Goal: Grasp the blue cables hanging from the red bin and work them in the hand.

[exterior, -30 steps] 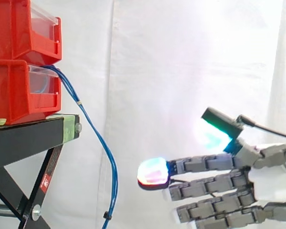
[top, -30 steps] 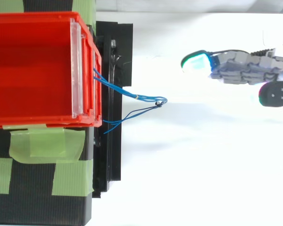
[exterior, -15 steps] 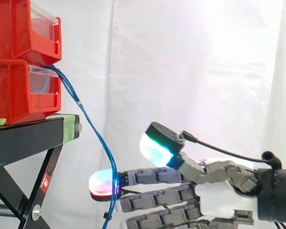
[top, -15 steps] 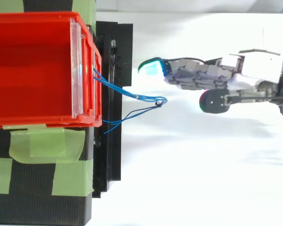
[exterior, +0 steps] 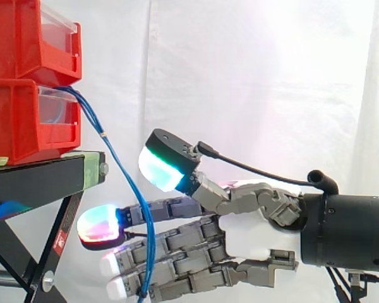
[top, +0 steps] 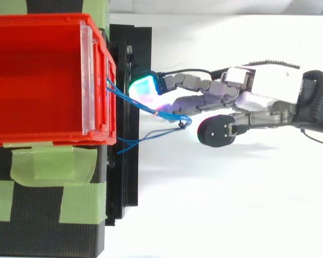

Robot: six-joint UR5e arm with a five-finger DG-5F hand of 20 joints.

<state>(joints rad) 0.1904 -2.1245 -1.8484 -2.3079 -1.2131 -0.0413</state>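
The hand (exterior: 256, 232) is seen at lower centre with fingers straight and apart, nothing clamped. The blue cables (exterior: 114, 151), hung from the red bin (exterior: 19, 120) at left, are crossed by the fingers.

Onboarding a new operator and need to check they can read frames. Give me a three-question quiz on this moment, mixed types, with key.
1. True or false: the robot hand is shut on the cables.
2. The cables hang from: A) the upper bin, B) the lower bin, C) the stand.
3. Fill in: in the side view, the thumb sits ___ the fingers.

Key: 1 false (the fingers are straight and grip nothing). 2 B. 3 above.
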